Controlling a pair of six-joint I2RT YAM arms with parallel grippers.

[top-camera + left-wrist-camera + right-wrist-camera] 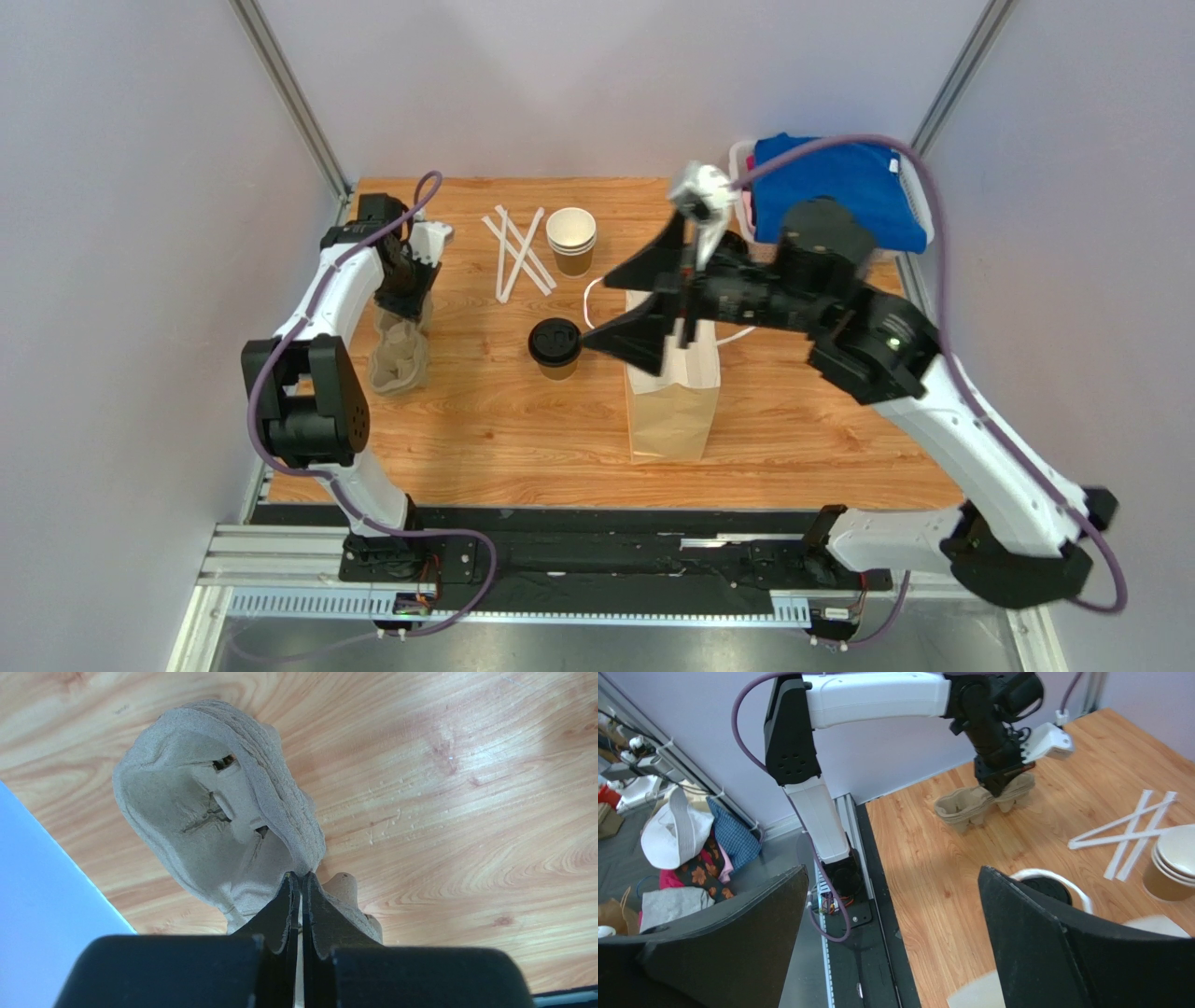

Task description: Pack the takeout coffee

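1. The takeout coffee stands upright on the wooden table, near its middle. It is a short brown paper cup with a round, shiny black lid.
2. Just to its right is a tall kraft paper bag, flat-sided, with a thin white handle.
3. The right gripper hangs above the bag, its two black wedge-shaped fingers spread wide with nothing between them. One fingertip looks just beside the lid from above, but is far higher.
4. The left gripper is at the far left of the table. Its fingers are pressed almost together and pinch a thin wall of the grey pulp carrier, which is rough, fibrous and moulded into rounded cups.
5. Behind the coffee stand a stack of lidless brown cups and some flat white stirrers, lying crossed.
6. A blue cloth lies at the far right corner.
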